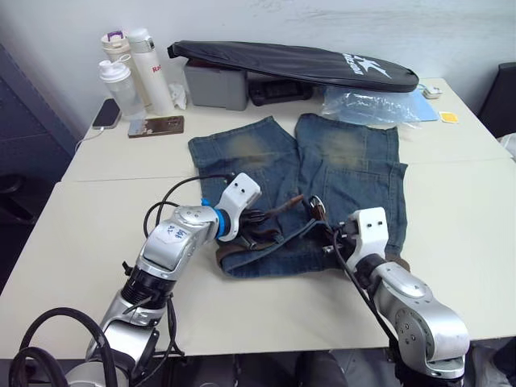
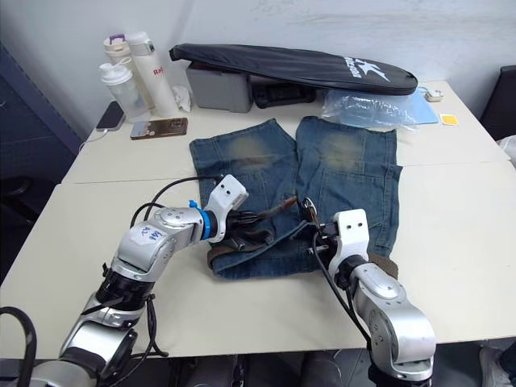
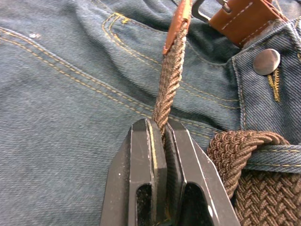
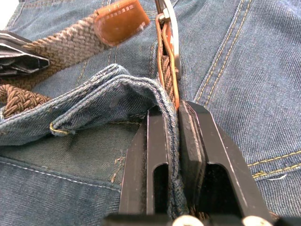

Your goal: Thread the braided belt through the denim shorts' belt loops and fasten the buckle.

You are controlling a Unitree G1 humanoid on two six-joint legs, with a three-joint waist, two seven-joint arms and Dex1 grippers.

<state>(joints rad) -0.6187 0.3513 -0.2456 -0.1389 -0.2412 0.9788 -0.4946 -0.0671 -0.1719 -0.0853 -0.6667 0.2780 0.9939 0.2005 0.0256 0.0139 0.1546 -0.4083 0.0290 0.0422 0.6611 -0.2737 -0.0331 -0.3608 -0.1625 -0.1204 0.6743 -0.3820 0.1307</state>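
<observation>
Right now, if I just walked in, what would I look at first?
Probably the denim shorts spread in the middle of the table, with both robot arms reaching onto the waistband. The left gripper pinches the braided belt, and the right gripper clamps belt and denim just behind the buckle.

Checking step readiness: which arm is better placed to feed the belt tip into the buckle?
Left, probably. The left gripper clamps the brown braided belt just behind its reddish-brown leather tip, near the silver metal buckle; the right gripper pinches belt and denim beside the buckle.
</observation>
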